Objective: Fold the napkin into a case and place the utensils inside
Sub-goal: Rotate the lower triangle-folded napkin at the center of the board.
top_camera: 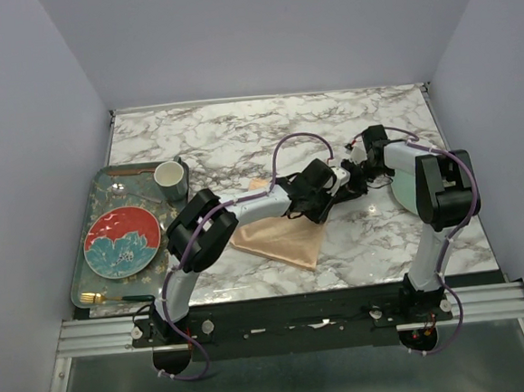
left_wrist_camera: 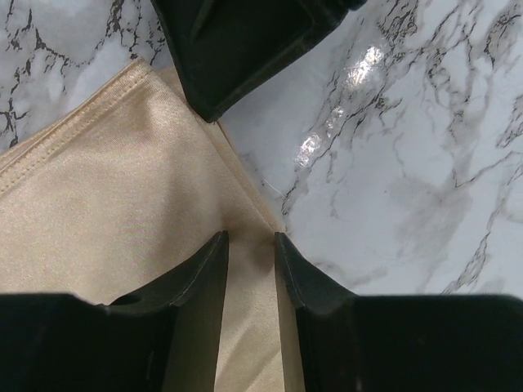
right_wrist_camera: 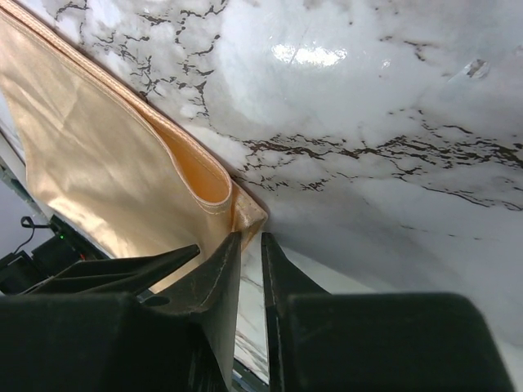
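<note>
Napkin lies mid table, thin, limp and satin-slick; we'd take it by the hem. Our right gripper is closing at its lifted corner. Our left gripper straddles the edge, jaws narrowly apart.

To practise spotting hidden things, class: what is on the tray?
On the tray: a red plate, a cup, a gold fork. The left arm hides part of its right edge.

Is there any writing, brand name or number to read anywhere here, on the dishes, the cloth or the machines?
None: no word, number or logo can be read in any view.
The red plate carries only a blue flower, and the grey tray only a pattern, no letters.
The cup and the napkin are plain.
</note>
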You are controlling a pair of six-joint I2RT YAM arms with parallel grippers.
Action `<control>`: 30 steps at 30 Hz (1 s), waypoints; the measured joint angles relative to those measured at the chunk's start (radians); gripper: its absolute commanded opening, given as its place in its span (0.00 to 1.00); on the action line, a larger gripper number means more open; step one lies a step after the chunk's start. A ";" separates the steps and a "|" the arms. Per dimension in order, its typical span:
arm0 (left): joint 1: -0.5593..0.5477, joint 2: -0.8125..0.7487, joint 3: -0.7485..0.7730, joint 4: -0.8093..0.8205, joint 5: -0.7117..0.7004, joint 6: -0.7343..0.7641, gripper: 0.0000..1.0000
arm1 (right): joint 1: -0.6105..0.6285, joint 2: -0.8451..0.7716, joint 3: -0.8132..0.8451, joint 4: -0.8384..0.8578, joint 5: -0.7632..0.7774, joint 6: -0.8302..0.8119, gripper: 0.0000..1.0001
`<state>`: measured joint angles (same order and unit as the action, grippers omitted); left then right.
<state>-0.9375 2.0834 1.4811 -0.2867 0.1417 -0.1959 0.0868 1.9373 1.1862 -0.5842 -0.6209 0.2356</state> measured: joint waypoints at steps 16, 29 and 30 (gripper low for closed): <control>-0.014 0.000 -0.001 0.001 0.000 0.000 0.02 | 0.000 0.014 0.002 0.000 0.001 0.000 0.16; -0.023 -0.014 -0.033 0.010 0.001 0.000 0.00 | 0.000 0.020 0.006 0.000 0.000 0.001 0.16; -0.023 -0.018 -0.037 0.010 0.001 0.000 0.00 | 0.000 0.020 0.006 0.000 0.000 0.000 0.15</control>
<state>-0.9607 2.0651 1.4441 -0.2771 0.1425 -0.1959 0.0868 1.9572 1.1923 -0.5846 -0.6209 0.2359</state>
